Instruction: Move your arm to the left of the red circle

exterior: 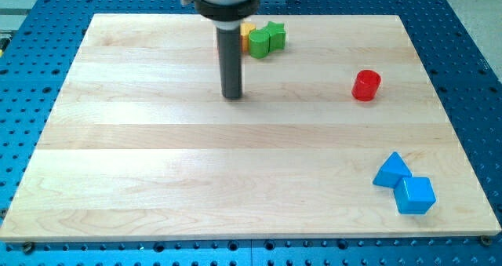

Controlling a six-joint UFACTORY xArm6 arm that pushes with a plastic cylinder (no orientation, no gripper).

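The red circle is a short red cylinder standing on the wooden board at the view's right, upper half. My tip rests on the board near the top centre, well to the view's left of the red circle and slightly lower than it. The rod rises from the tip toward the view's top and hides part of the blocks behind it.
A green block, a green star-like block and a yellow block cluster at the top just right of the rod. A blue triangle and blue cube lie at the bottom right. The board sits on a blue perforated table.
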